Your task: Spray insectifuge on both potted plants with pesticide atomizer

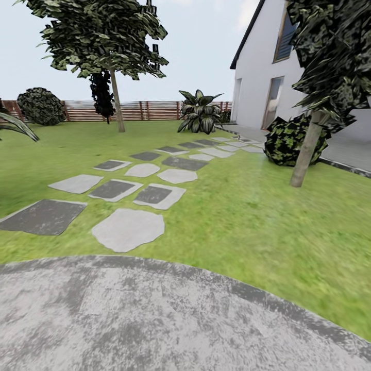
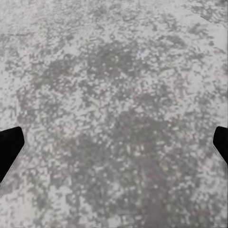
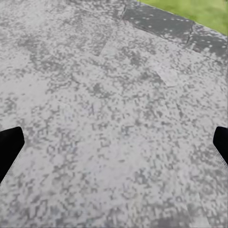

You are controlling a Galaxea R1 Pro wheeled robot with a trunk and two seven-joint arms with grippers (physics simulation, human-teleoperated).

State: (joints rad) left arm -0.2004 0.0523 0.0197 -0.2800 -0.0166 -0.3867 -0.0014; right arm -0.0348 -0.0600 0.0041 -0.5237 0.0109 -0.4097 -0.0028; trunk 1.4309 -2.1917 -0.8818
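Note:
I am in the garden, with its green lawn (image 1: 247,216) ahead and the grey mottled stone patio (image 1: 154,319) right below me. The pesticide atomizer and the potted plants are out of view. In the left wrist view my left gripper (image 2: 114,147) hangs open over bare patio stone, its black fingertips (image 2: 9,149) wide apart at the picture's edges. My right gripper (image 3: 114,147) is open too, above the patio near its border with the grass (image 3: 199,12). Neither gripper holds anything.
Stepping stones (image 1: 129,229) lead across the lawn toward a white house (image 1: 263,67). A slatted wooden fence (image 1: 139,111) closes the back, with a large striped-leaf plant (image 1: 200,111) before it. Trees (image 1: 116,93) (image 1: 309,149) and dark round bushes (image 1: 291,141) (image 1: 41,106) stand around.

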